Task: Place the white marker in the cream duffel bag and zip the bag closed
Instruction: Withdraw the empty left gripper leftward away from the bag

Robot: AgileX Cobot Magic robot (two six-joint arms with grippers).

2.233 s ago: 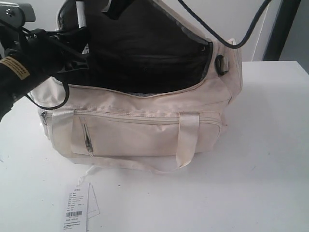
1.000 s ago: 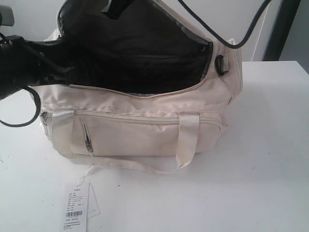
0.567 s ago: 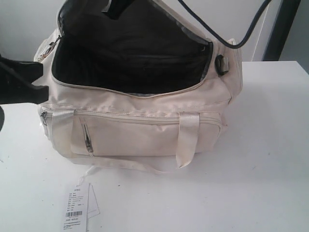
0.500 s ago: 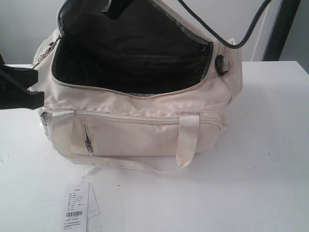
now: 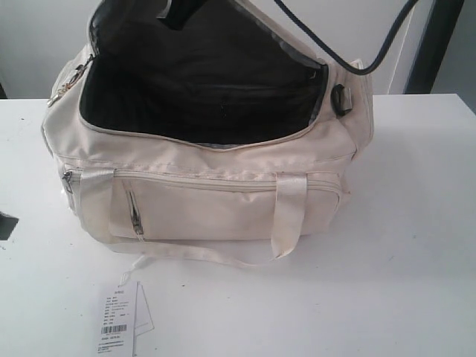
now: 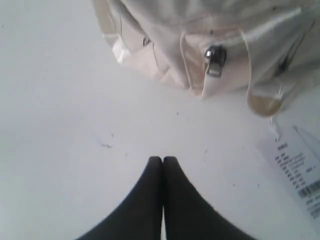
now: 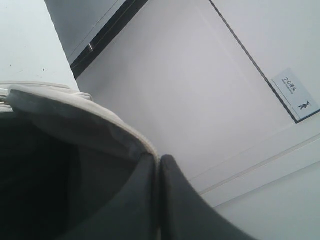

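Looking limp, the cream duffel bag (image 5: 223, 197) wants taking by its zipper pull (image 5: 65, 80); right gripper (image 7: 159, 160) pinches its rim, left gripper (image 6: 162, 161) pressed together.

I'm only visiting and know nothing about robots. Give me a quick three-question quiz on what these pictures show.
1. True or false: the cream duffel bag has its main opening zipped shut.
2. What lies on the table in front of the bag? A) a cup B) a barcode paper tag C) scissors
3. What is the right gripper pinching?
Key: 1 false; 2 B; 3 the bag's raised rim.
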